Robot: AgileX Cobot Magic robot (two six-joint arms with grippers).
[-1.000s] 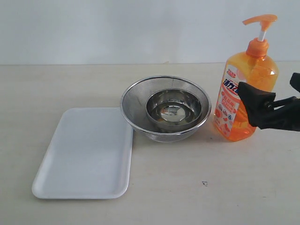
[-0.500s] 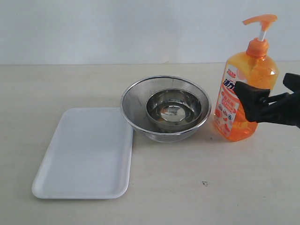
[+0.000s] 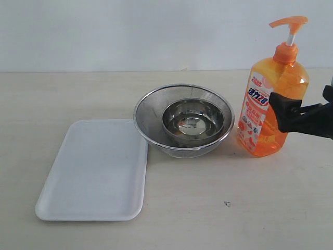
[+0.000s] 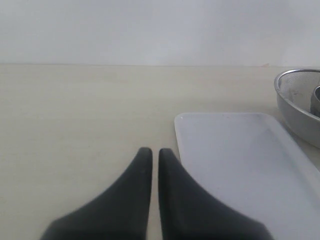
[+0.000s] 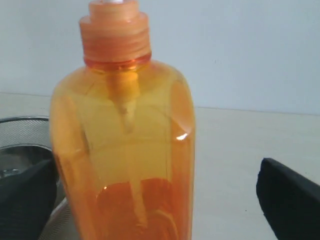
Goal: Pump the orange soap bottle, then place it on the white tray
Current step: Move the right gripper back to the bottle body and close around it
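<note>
The right gripper [image 5: 157,170] stands wide, a finger on either side of the orange soap bottle [image 3: 276,78], which stands upright on the table [image 3: 218,219] beside the strainer bowl [image 3: 148,112]. The left gripper [image 4: 155,152] is closed, just beside the white tray [image 3: 93,172].

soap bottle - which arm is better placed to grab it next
Right. The right gripper is open around the soap bottle, a finger each side; the left gripper is shut near the tray, far off.
</note>
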